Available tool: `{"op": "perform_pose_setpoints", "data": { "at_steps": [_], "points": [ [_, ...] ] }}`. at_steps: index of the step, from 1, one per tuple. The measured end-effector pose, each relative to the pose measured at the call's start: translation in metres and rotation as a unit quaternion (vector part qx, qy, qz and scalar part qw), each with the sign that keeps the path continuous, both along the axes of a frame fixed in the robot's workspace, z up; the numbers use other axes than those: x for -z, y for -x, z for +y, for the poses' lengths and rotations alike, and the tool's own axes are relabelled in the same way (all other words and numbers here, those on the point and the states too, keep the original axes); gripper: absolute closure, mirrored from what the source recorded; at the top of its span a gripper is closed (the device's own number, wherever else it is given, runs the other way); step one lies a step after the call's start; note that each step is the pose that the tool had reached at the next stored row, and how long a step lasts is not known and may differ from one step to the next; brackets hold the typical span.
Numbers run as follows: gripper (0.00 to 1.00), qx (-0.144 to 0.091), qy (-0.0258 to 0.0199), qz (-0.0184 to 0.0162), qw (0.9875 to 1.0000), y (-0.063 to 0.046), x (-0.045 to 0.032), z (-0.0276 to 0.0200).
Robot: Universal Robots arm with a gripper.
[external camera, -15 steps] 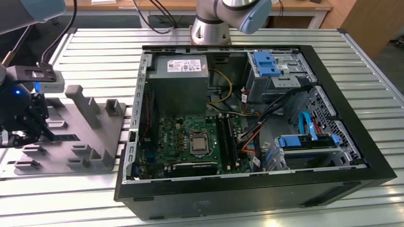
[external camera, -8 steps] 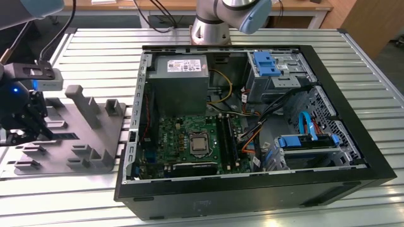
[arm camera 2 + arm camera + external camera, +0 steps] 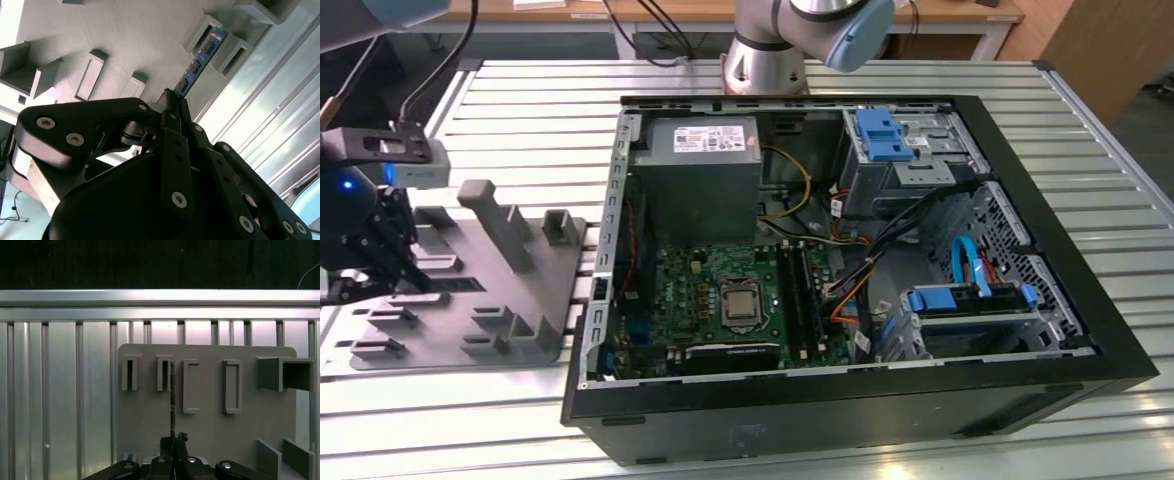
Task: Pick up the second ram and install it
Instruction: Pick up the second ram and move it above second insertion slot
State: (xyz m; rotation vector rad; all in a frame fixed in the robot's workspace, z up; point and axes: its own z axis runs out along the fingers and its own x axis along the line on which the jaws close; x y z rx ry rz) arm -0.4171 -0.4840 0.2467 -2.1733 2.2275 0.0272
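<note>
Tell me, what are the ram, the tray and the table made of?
Ram: blue circuit board carrying black chips. Tray: probably plastic, matte grey, with blocky moulded posts. Table: metal, likely aluminium, going by its shiny ribbed slats.

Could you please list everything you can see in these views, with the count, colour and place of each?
second ram: one, blue with black chips, on edge in the gripper, above the tray.
tray: one, grey with upright posts, on the table at the exterior view's left, beside the case.
computer case: one, black, side open, middle of the table.
motherboard: one, green, inside the case.
power supply: one, grey, inside the case above the motherboard.
drive brackets: two, blue, at the case's side toward the exterior view's right.
table: one, silver, slatted.
arm: one, grey base behind the case.
gripper: one, black, over the tray, shut on the second ram's near end.
</note>
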Motion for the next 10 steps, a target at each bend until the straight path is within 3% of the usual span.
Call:
{"op": "perform_pose_setpoints", "data": {
  "at_steps": [10],
  "points": [
    [0.86, 0.0, -0.0024, 0.0, 1.0, 0.0, -0.0076, 0.0]
  ]
}}
